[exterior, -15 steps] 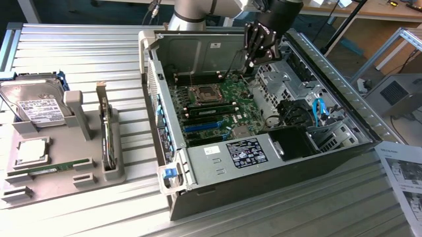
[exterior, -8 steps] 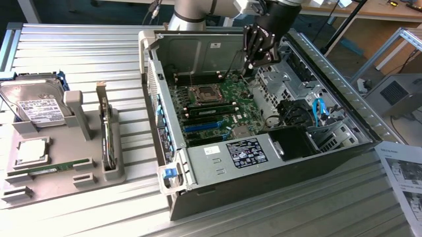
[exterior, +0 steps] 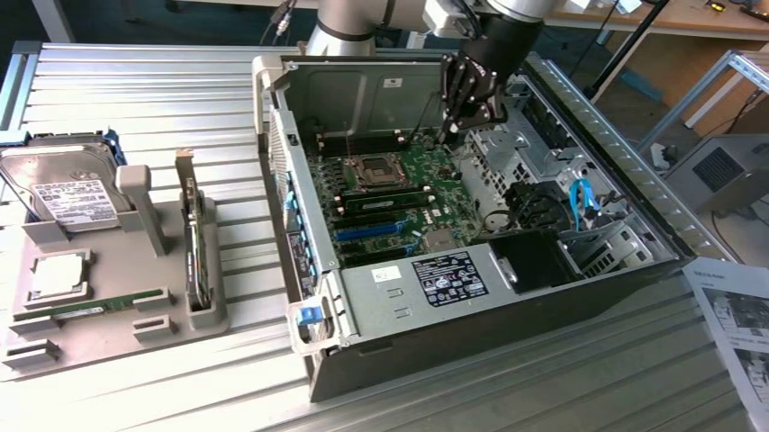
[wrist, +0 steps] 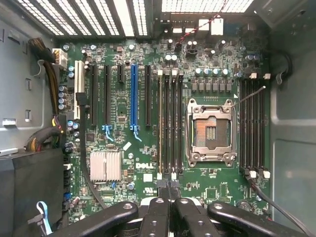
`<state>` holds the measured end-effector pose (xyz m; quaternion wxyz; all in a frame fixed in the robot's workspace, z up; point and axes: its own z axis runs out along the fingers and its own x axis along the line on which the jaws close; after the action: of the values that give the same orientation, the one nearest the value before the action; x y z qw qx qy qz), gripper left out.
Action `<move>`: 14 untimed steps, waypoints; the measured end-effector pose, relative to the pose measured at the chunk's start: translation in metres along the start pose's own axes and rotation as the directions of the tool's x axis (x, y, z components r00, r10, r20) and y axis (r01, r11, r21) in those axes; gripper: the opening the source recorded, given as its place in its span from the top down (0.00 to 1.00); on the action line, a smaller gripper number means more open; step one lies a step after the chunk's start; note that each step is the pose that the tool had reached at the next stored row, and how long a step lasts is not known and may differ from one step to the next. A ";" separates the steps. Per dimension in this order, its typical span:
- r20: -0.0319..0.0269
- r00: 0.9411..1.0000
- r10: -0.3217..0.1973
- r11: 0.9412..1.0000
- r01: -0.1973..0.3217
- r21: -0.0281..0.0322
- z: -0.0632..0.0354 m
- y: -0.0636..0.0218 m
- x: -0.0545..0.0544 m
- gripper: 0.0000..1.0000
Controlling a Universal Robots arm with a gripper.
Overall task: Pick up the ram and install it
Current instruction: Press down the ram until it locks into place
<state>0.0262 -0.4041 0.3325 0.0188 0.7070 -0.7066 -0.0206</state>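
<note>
Ram [exterior: 90, 306] on tray [exterior: 108, 346], well apart from hand [exterior: 466, 119]

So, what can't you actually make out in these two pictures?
- Print on the silver hard drive's white label: exterior view, too small.
- The white printed sheet: cut off by the exterior view's right edge.
- Chips on the long green ram stick in the grey tray: exterior view, too small.
</note>
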 end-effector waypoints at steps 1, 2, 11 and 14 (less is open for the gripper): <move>0.000 1.000 0.000 1.000 0.000 0.000 0.0013 -0.0001 0.000 0.89; 0.000 1.000 0.000 1.000 0.000 0.000 0.0026 -0.0001 0.000 0.89; 0.000 1.000 0.000 1.000 0.000 0.000 0.0162 -0.0009 0.001 0.89; 0.000 1.000 0.000 1.000 0.000 0.000 0.0213 -0.0012 0.002 0.89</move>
<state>0.0262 -0.4058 0.3112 0.0188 0.7070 -0.7066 -0.0206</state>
